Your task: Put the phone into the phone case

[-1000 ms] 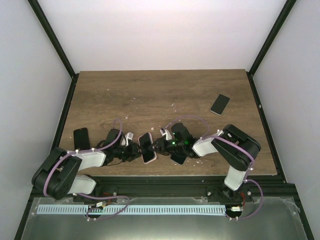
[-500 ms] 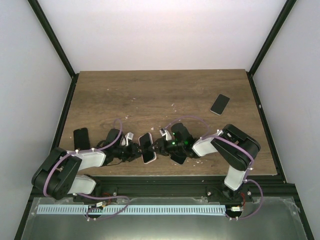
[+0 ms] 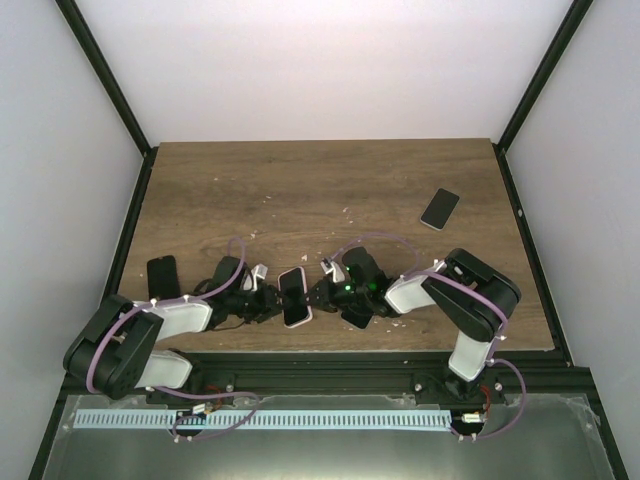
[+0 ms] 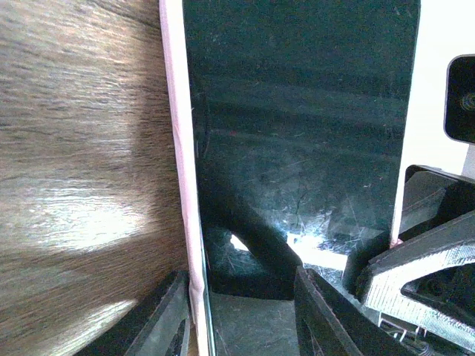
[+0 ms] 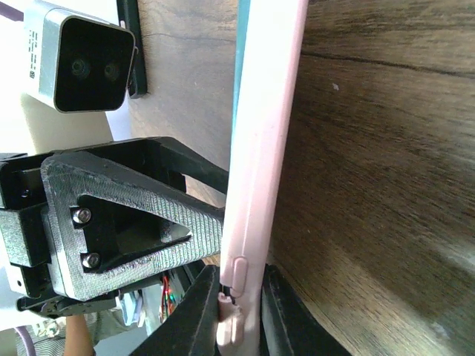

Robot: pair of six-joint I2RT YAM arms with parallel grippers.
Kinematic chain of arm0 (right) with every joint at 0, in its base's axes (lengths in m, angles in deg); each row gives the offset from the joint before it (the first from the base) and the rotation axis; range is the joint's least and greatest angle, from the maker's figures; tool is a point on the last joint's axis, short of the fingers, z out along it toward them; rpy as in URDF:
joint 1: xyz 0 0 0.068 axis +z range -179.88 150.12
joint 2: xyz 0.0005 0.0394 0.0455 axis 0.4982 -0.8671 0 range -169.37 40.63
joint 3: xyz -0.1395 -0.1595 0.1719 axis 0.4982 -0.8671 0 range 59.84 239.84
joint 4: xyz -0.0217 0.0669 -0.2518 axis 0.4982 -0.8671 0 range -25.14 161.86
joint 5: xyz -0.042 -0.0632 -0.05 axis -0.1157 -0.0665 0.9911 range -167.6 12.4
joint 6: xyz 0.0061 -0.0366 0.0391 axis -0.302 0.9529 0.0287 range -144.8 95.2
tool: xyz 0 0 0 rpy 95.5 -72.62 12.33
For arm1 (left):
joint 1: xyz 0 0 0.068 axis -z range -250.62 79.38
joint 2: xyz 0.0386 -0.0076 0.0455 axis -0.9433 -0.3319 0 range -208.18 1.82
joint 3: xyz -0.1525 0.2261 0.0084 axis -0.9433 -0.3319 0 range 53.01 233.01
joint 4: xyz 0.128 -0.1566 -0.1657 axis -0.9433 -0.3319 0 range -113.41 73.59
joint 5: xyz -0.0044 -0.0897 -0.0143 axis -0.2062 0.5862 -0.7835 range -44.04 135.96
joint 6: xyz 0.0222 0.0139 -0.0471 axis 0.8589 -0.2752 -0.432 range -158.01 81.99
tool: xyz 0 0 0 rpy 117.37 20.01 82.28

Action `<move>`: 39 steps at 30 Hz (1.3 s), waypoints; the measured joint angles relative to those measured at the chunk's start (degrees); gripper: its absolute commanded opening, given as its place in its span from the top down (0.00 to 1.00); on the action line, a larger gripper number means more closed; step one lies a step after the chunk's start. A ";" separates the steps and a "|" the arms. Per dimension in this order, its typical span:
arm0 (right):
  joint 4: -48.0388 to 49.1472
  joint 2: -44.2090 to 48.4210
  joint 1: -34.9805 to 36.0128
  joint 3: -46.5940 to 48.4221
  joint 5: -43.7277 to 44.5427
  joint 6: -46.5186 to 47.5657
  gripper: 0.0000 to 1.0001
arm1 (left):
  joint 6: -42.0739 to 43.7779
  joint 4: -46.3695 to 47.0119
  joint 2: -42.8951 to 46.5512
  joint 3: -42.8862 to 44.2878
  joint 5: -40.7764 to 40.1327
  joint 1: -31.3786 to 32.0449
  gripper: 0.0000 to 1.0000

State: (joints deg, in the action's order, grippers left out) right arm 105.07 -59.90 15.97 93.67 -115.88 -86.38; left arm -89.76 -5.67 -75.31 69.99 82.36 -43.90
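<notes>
Left fingers (image 4: 169,322): reaching in from the left along the near edge of the desk (image 3: 300,190); part open across the near end of the phone (image 4: 297,133); one finger is lying against the pink rim on the outer side and the other is meeting its own reflection on the glass; not yet grasping the phone.
Right fingers (image 5: 202,311): coming in from the opposite side; clenching on the long edge of the phone case (image 5: 261,148), one finger on each face, just beside a small raised side button.
Phone: sitting between the two sets of fingers, near the desk's front edge and a little left of centre; showing a black glossy screen, finely scratched and smudged, mirroring a bright patch of light; lying inside the case, with pink rim running along both long sides of the glass.
Phone case: showing pale pink, smooth and thin-walled; appearing edge-on in the right wrist view as a narrow strip; whether its back is touching the wood cannot be told.
Desk: showing dark brown wood grain.
Dark handset (image 3: 160,275): lying flat left of the left arm, apart from the fingers.
Second dark handset (image 3: 440,208): lying flat toward the far right, well apart from everything else.
</notes>
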 measured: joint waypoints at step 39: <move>-12.24 31.17 -0.33 1.36 1.18 8.55 0.93 | 0.59 -17.49 31.21 10.10 11.34 -8.46 0.41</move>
State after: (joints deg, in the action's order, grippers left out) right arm 92.83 -28.73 15.64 95.02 -114.70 -77.84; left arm -89.17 -23.15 -44.09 80.08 93.71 -52.36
